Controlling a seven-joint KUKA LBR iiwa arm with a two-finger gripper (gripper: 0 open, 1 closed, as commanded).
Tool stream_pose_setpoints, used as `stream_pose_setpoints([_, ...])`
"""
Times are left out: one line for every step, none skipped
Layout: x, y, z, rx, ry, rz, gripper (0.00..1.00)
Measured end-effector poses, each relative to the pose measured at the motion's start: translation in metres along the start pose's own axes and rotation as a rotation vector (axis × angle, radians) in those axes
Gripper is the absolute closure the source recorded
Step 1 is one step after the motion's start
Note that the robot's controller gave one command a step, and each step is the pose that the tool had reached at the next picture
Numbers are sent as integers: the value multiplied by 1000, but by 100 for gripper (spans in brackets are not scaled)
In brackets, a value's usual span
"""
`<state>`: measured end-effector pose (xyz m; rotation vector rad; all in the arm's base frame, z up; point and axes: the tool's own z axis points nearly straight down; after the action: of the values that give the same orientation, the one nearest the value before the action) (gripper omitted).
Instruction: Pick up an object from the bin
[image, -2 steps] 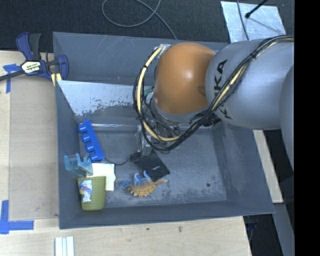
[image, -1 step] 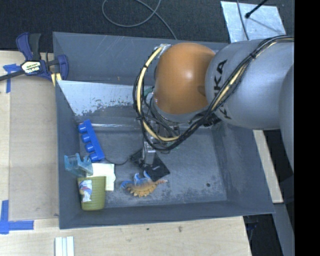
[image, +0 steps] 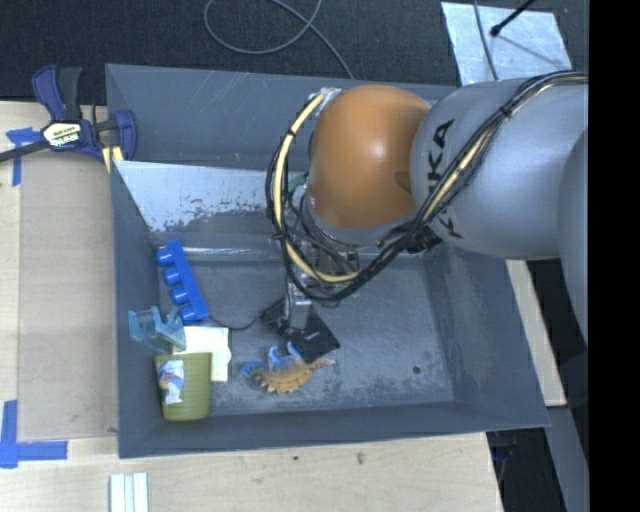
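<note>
My gripper (image: 296, 330) hangs below the orange wrist cover, low over the front middle of the bin. Its two black fingertips stand apart, open, with nothing between them. Just in front of it lies a brown-orange toy creature (image: 289, 376) with thin legs. A small blue piece (image: 280, 353) lies at that toy's upper left edge, close under the left fingertip; I cannot tell whether they touch.
At the bin's left lie a blue ridged block (image: 180, 279), a translucent light-blue piece (image: 152, 327), a white block (image: 210, 344) and an olive-green cup with a label (image: 183, 385) on its side. The arm covers the bin's back right.
</note>
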<state>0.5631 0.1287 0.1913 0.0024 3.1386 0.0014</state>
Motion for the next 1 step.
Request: stream_pose_setpoints([0, -11, 36, -2, -7, 66, 0])
